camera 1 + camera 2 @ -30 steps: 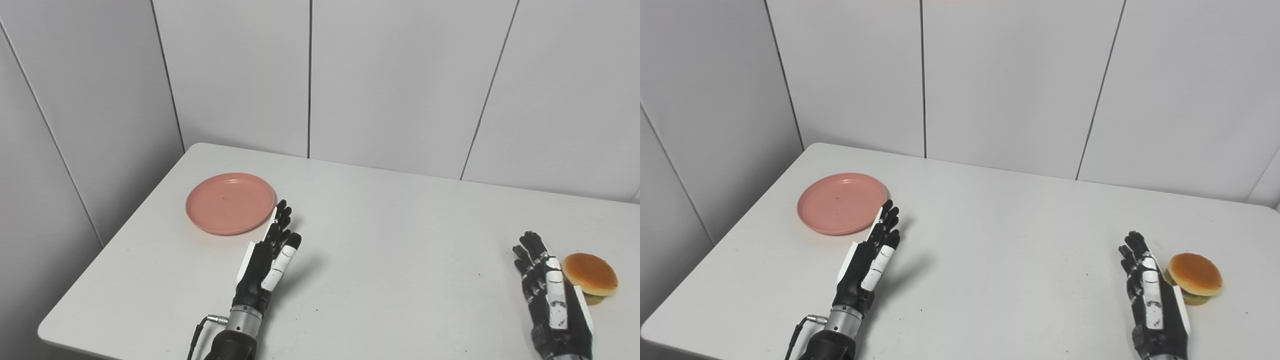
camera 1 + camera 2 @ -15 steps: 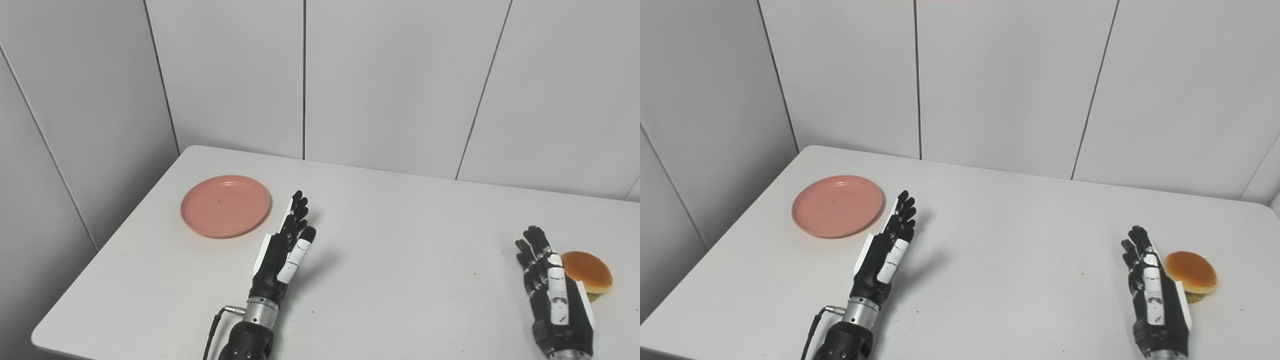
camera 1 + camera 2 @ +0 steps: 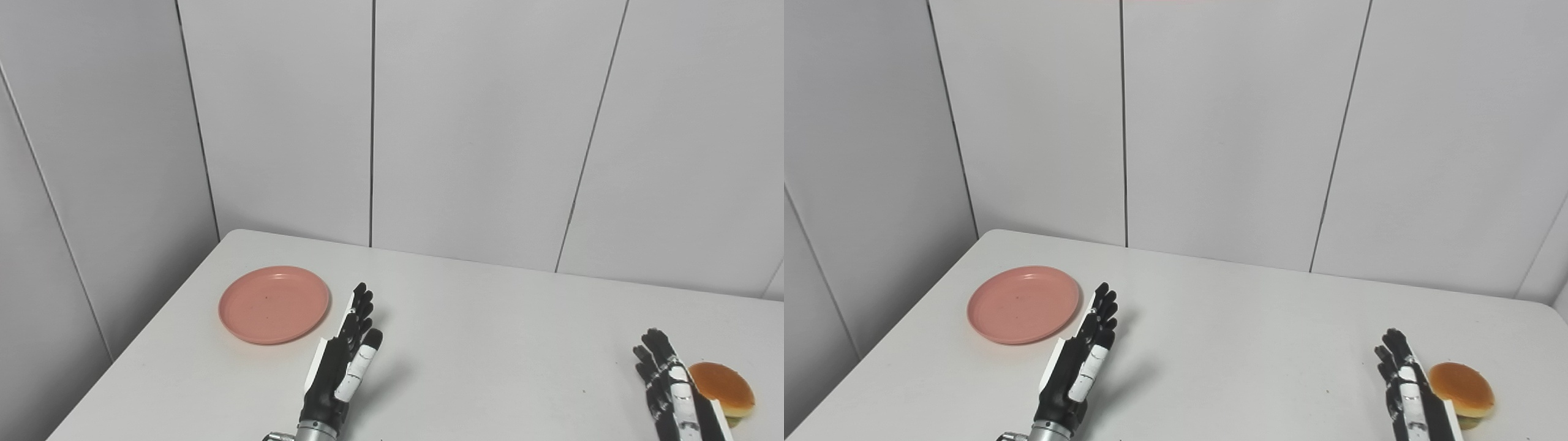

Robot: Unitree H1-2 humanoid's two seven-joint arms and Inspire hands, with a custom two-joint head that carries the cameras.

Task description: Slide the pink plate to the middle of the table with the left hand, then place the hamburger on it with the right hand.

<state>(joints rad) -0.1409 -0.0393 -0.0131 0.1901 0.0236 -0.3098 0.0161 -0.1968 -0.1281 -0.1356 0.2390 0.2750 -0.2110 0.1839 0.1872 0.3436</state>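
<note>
The whole view had tipped upward since half a second earlier, so everything sat lower in the picture; against the bench itself the pink plate (image 3: 274,304) had not shifted, and the left hand (image 3: 343,364) had hardly moved relative to it. That told me the slide had not begun. The plate was a shallow, round, salmon-pink dish with a low raised rim, empty, lying flat near the bench's left edge and towards its far left corner, well away from the middle. Just beside its right rim stood the left hand, edge-on with its fingers (image 3: 361,300) straight and held side by side, holding nothing; whether it touched the rim I could not tell. Placed there, on the side nearest the middle, it would, I judged, need to get across to the plate's far side or press down on it before it could bring it towards the middle. Far off by the right edge, the hamburger (image 3: 1461,388) sat on the bench (image 3: 490,343), golden bun on top, a greenish layer showing beneath. The right hand (image 3: 1410,392) waited just beside it, fingers extended and empty, partly cut by the frame.
</note>
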